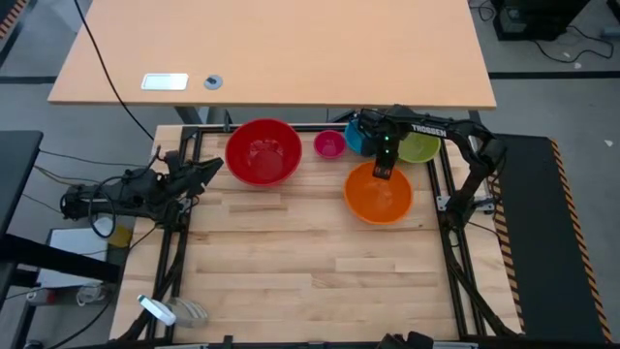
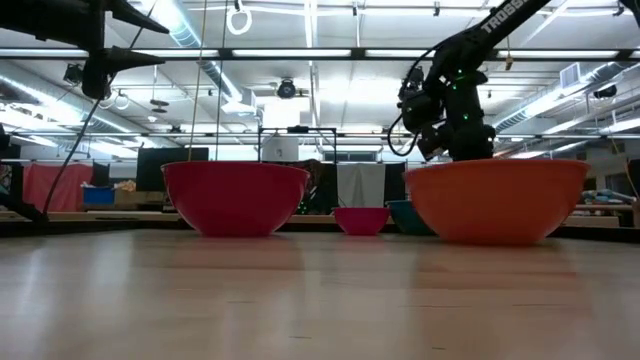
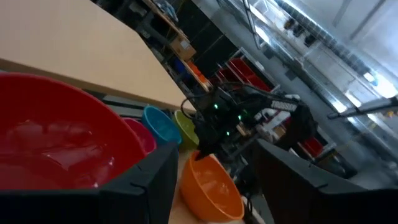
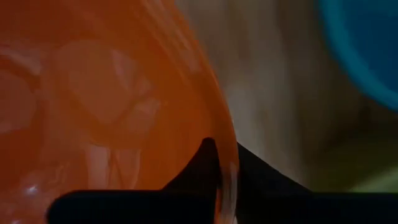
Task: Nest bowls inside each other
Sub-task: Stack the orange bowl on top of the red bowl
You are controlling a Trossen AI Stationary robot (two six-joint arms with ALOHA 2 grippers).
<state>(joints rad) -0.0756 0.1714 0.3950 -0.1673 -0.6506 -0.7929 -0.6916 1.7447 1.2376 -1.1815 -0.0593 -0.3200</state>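
The orange bowl rests on its base at the table's far right, and my right gripper is shut on its far rim. Behind it stand the blue bowl and the yellow-green bowl, both partly hidden by the right arm. The small pink bowl sits between them and the big red bowl, all along the far edge. My left gripper stands open and level at the table's left edge, close to the red bowl and touching nothing. My right gripper pinches the orange bowl's rim on the bowl's far side. One finger is inside the bowl and the other is outside. The fingers come from above, pointing down. The bowl sits upright with its base on the table.
A larger light wooden desk stands just beyond the table's far edge. The near half of the table is bare wood. A white tool lies at the near left corner.
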